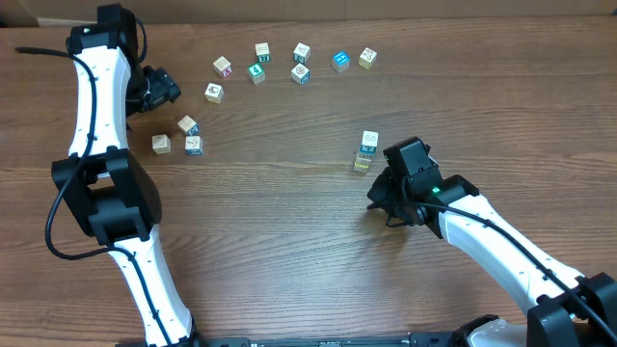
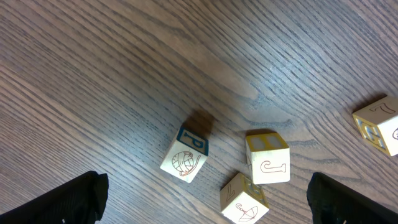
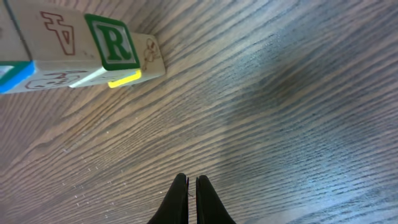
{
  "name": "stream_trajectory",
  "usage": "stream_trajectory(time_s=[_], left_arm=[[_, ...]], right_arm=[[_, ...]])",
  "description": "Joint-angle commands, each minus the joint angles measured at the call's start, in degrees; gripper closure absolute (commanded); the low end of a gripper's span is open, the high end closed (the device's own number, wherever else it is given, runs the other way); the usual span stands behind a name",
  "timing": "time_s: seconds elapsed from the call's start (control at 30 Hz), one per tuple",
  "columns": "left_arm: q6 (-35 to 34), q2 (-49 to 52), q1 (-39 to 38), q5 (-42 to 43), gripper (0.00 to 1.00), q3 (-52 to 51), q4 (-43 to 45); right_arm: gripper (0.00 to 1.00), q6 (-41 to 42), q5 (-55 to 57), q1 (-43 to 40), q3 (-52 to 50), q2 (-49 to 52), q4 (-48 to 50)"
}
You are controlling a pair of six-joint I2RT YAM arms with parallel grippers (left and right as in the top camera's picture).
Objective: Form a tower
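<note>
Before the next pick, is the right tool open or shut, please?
Shut: the right tool has both tips together, holding nothing.

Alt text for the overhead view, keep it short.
A four-cube tower of picture cubes stands right of centre on a wooden table, the shut right gripper just beside it, not touching. The open left gripper hangs at upper left near loose cubes scattered across the top.

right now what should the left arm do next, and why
Probably lower the left jaws onto the block with the blue P and close. They stand wide open above it, and it sits apart from its two neighbours, so it looks the easiest to pick. The tower is only four blocks high, and the right jaws are shut and empty.
</note>
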Motion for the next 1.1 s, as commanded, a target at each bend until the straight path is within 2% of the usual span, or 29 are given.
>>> stream_trajectory(time_s=[0.0,0.2,0.3,0.5,0.73,0.93,1.07], left_arm=[[1.3,0.7,-0.3,-0.3,0.0,1.2,-0.1],[1.3,0.7,-0.3,-0.3,0.01,1.2,-0.1],[1.3,0.7,-0.3,-0.3,0.0,1.2,-0.1],[1.3,0.7,-0.3,-0.3,0.01,1.2,-0.1],[1.3,0.7,-0.3,-0.3,0.0,1.2,-0.1],[1.3,0.7,-0.3,-0.3,0.01,1.2,-0.1],[1.3,0.7,-0.3,-0.3,0.01,1.2,-0.1]], right_arm=[[0.96,0.1,-0.3,-0.1,-1.2,1.2,1.9],[0.96,0.5,-6.2,-0.1,-6.6,4.3,14.1],[0.96,3.1,-6.3,-0.1,-9.0,5.6,18.1],[0.96,3.1,-6.5,-0.2,-14.6,6.4,30.4],[0.96,3.1,-6.8,-2.8,-15.6,9.6,35.9],[0.96,3.1,-13.6,-5.5,-15.6,18.7,46.4],[0.96,3.1,-17.2,-7.8,-15.6,20.9,48.3]])
